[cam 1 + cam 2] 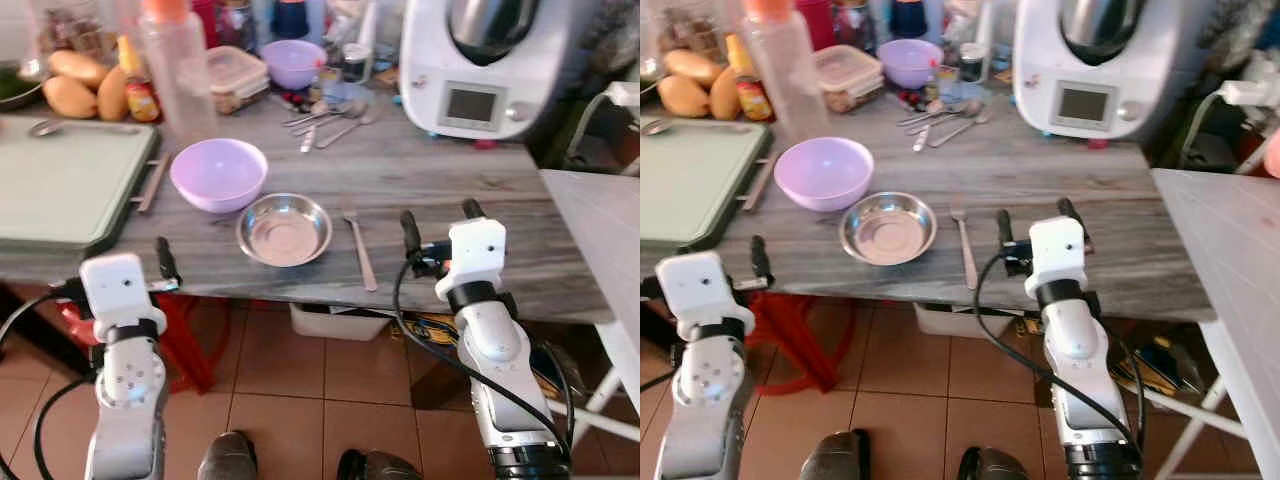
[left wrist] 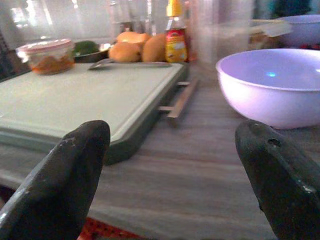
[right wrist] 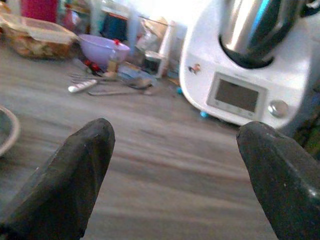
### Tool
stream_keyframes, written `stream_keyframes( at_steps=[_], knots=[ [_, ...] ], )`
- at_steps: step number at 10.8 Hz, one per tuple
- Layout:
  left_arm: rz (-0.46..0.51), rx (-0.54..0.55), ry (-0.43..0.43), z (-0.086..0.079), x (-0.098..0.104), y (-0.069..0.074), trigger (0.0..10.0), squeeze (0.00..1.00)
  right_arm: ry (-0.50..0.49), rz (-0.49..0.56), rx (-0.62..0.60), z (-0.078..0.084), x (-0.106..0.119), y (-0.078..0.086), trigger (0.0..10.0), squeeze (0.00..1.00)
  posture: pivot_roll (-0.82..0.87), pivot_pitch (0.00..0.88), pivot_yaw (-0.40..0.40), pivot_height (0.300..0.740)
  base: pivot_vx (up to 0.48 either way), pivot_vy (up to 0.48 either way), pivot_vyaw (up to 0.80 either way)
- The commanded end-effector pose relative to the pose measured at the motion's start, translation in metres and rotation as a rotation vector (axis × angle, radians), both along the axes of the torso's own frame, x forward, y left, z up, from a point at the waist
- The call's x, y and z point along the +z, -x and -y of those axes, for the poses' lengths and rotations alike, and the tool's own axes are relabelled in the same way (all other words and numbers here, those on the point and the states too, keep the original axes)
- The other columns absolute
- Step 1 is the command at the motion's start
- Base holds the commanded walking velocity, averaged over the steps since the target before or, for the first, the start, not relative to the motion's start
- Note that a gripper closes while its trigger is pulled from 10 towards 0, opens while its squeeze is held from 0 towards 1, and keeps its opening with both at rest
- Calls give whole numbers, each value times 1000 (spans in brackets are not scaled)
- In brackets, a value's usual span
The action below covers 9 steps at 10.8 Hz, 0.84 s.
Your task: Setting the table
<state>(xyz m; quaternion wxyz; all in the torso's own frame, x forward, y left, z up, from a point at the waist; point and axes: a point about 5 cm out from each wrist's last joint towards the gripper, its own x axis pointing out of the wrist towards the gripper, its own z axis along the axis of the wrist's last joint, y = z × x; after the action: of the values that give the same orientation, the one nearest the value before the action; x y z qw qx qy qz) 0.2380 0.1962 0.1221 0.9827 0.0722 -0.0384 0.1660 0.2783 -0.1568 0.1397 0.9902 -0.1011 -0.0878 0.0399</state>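
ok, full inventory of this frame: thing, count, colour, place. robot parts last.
Grey wood-grain table: 1, carries everything below.
Pale purple plastic bowl: 1, near front, left of centre.
Small purple bowl: 1, at the back.
Shiny steel bowl: 1, front centre, beside the pale purple bowl.
Metal fork: 1, silver, just right of the steel bowl.
Loose cutlery pile: several pieces, silver, back centre.
Pale green cutting board: 1, left side.
White kitchen machine: 1, back right, grey screen.
Orange-capped sauce bottle: 1, back left.
Lidded clear food container: 1, back.
Left hand: open, at the table's front edge.
Right hand: open, over the front edge, right of the fork.
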Motion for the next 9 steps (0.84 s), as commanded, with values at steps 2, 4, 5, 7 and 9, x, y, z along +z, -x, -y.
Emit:
stream_keyframes(
  at_steps=[2, 4, 5, 7, 9],
  knots=[
    [-53, -42, -25, 5, -15, 7, 10000, 0, -61, -3, -38, 10, -4, 6, 10000, 0, 35, 84, -44, 740, 0, 0, 0],
    [-97, 15, -25, -4, -29, 17, 10000, 0, -37, -41, -116, 27, -20, 24, 10000, 0, 13, 70, -21, 740, 0, 0, 0],
    [-96, 15, -30, -5, -29, 17, 10000, 0, -36, -41, -117, 28, -19, 25, 10000, 0, 14, 64, -13, 740, -307, 0, 0],
    [-77, -13, -56, -6, -25, 9, 10000, 0, -27, -32, -95, 25, -18, 16, 10000, 0, 17, 69, -4, 740, -294, 0, 0],
    [-37, -8, -75, -8, -15, 4, 10000, 0, -20, 7, -82, 21, -9, 5, 10000, 0, 28, 86, -16, 740, -285, 0, 0]
  ],
)
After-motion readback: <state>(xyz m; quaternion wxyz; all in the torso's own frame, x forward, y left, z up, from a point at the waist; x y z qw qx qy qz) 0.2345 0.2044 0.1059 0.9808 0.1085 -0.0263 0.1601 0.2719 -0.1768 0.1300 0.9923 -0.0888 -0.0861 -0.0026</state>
